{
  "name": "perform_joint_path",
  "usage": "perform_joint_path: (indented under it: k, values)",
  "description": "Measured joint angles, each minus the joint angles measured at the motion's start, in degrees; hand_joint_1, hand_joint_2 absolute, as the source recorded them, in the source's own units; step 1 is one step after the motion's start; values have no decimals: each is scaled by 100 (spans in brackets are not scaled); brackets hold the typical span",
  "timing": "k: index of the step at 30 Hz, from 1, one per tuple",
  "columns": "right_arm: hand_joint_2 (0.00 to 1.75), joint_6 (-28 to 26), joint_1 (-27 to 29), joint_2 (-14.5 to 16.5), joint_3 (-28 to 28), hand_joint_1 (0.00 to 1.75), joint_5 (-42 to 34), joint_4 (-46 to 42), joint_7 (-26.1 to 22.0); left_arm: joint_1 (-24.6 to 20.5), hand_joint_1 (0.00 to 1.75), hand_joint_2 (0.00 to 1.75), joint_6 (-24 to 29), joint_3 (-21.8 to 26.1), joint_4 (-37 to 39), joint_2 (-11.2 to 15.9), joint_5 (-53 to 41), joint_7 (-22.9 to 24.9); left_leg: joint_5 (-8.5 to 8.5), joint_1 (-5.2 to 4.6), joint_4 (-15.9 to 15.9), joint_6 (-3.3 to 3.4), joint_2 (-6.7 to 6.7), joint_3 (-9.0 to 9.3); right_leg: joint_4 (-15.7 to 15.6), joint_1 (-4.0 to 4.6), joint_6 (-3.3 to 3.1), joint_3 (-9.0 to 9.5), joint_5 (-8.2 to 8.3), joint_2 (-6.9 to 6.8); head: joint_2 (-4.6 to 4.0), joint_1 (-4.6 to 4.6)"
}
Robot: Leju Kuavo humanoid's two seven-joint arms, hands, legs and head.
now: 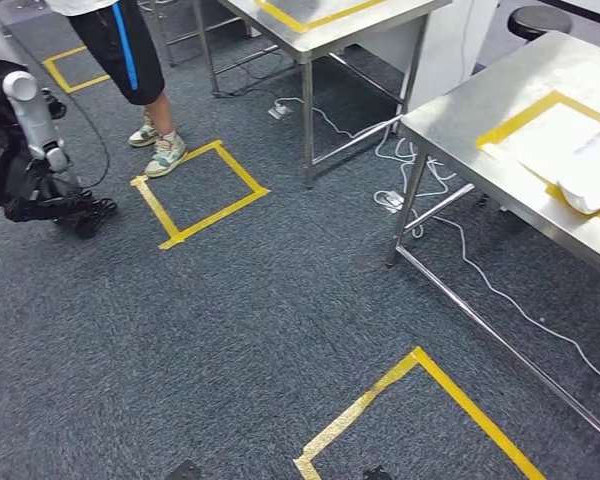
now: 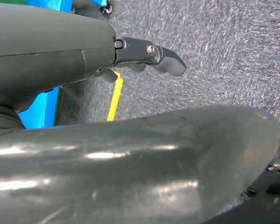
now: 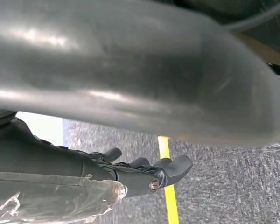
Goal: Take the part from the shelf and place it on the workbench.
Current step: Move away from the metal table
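The steel workbench [image 1: 470,125] stands at the right of the head view, with a yellow tape outline [image 1: 520,120] on its top. A white soft-looking item [image 1: 593,175] lies inside that outline on white sheets. My left hand [image 1: 78,210] hangs low at the bottom edge of the head view, over the carpet. In the left wrist view its fingers [image 2: 149,52] stretch out straight, apart from the thick thumb [image 2: 149,158], with nothing between them. My right hand's fingers [image 3: 159,170] also lie straight below its thumb [image 3: 149,70], holding nothing. A clear shiny film [image 3: 61,196] lies along that hand's cover.
A person's legs [image 1: 150,100] stand at the top left beside a yellow floor square [image 1: 199,195]. A second steel table [image 1: 320,35] stands behind, with white cables [image 1: 403,200] on the carpet. Another taped square [image 1: 418,410] lies near me. Something blue [image 2: 43,109] is by my left hand.
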Motion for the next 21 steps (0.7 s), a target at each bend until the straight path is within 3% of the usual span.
perform_joint_path:
  k: [1,2,4,5,7,8,10,12,14,15,16,17,19,21]
  values:
    - [0,0,4,0,0,0,-1,0,1,2,0,0,0,0,0,-3,-4,0,-34,8,188,-11,29,-85,0,4,-2,0,-5,-91,0,-1]
    - [0,0,2,0,0,0,-1,0,2,9,0,0,1,0,0,-2,-7,0,34,15,181,-19,49,-69,0,5,0,1,-10,-175,0,-1]
    - [0,1,-6,0,0,0,-1,0,2,16,0,0,2,0,0,1,-5,0,360,24,-370,-26,186,254,1,3,24,15,-26,-321,0,-3]
    - [0,1,-6,-1,0,0,-1,-1,2,7,0,0,2,0,0,-2,-5,0,493,20,-754,-33,353,473,14,21,52,22,-46,-387,0,-9]
    - [0,1,-6,-3,0,0,1,-2,3,-23,0,0,3,0,0,-11,-1,0,600,7,-1230,24,552,737,33,61,117,35,-87,-512,0,-1]
    - [0,1,-10,-4,0,0,2,-2,3,-28,0,0,3,1,0,-15,6,0,589,-6,-1302,65,550,763,36,78,149,49,-103,-576,0,8]
    - [0,1,-35,-3,0,0,4,-2,4,-6,0,0,3,8,0,-10,23,2,595,-9,-1309,159,392,751,39,59,213,94,-137,-636,0,31]
    - [0,2,-53,-1,1,0,5,-2,4,10,0,0,3,18,0,-2,32,6,619,6,-1323,229,257,756,295,28,269,3,-326,-392,0,54]
    - [0,4,-41,0,2,0,6,-1,4,0,0,0,3,22,0,0,34,7,632,10,-1325,277,111,748,1039,15,289,-342,-701,-65,0,89]
    - [0,5,-28,-1,1,0,6,1,5,-3,0,0,3,22,0,-1,34,7,636,5,-1324,291,27,743,1440,16,285,-545,-851,8,0,99]
    - [0,7,-15,-1,1,0,6,1,5,1,0,0,3,23,0,0,34,7,639,0,-1324,297,-61,741,1705,19,276,-693,-908,44,0,104]
    - [0,7,-5,-2,0,0,6,1,7,10,0,0,3,24,0,2,34,8,642,-4,-1323,297,-148,743,1740,20,261,-737,-843,61,0,109]
    - [0,5,1,-2,0,0,6,1,10,25,0,0,3,26,0,4,34,9,652,-5,-1322,283,-321,751,1149,16,221,-495,-443,162,0,110]
    - [0,6,-5,-2,1,0,6,0,10,21,0,0,3,26,0,0,34,8,667,-8,-1312,244,-477,740,383,-3,189,-152,-133,439,0,109]
